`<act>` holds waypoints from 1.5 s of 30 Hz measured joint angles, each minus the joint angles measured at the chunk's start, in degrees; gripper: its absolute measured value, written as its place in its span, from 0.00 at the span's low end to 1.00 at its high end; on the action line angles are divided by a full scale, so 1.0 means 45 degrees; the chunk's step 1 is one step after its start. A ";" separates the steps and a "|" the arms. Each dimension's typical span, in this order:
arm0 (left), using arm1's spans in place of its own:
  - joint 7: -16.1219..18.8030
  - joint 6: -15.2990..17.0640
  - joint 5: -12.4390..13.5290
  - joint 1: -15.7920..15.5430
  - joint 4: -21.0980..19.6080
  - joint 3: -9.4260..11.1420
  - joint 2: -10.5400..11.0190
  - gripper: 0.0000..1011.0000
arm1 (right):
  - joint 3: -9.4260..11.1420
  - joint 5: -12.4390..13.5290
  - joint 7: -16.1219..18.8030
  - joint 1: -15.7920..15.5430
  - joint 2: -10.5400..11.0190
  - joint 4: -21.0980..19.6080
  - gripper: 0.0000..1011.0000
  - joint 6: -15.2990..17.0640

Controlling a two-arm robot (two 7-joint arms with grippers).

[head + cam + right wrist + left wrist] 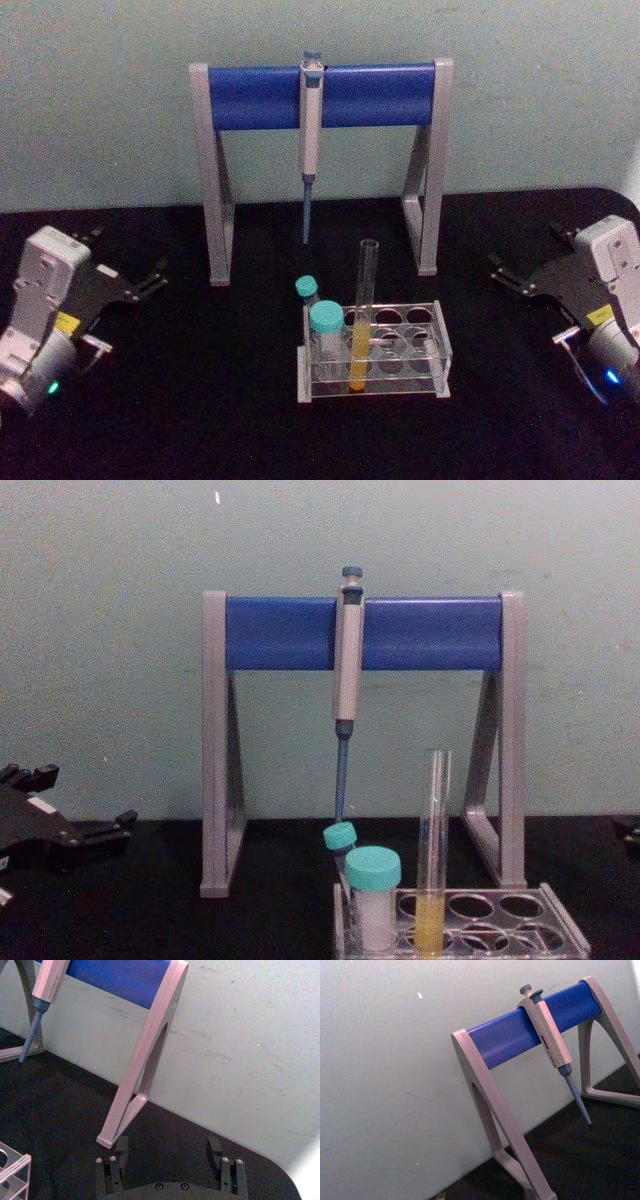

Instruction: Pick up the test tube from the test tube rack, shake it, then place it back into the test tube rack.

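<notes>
In the head view the test tube (364, 310) stands upright in a hole of the test tube rack (437, 345), at lower centre of the frame and just right of two teal-capped vials (325, 322). I think the rack keeps it vertical because it has no cap and the liquid could spill. Its upper part rises high above the rack, which gives a free length to take. The left end effector (128, 258) lies at the left edge and the right end effector (528, 252) at the right edge. Both are released and well apart from the rack, so the pick is not yet begun. The left wrist view looks at the grey and blue stand (495, 1110), where a pipette (550, 1035) hangs from the bar. In the right wrist view the right end effector's fingers (119, 1147) stand wide apart over the dark table (60, 1110), grasping nothing, and a corner of the rack is at lower left. In the chest view the tube is at lower centre: slender, clear glass, its rim open, with yellow-orange liquid only in the lowest part, near the level of the rack.
</notes>
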 joint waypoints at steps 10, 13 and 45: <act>0.0000 0.0000 0.0000 0.0000 0.0000 0.0000 0.0000 0.99 | 0.0000 0.0000 0.0000 0.0000 0.0000 0.0000 0.99 0.0000; 0.0000 0.0000 0.0000 0.0000 0.0000 0.0000 0.0000 0.99 | 0.0005 -0.0003 0.0002 -0.0002 -0.0001 0.0000 0.99 0.0002; 0.0000 0.0000 0.0000 0.0000 0.0000 0.0000 0.0000 0.99 | 0.0979 0.3376 0.3881 -0.2498 -0.0363 -0.3025 0.99 0.0989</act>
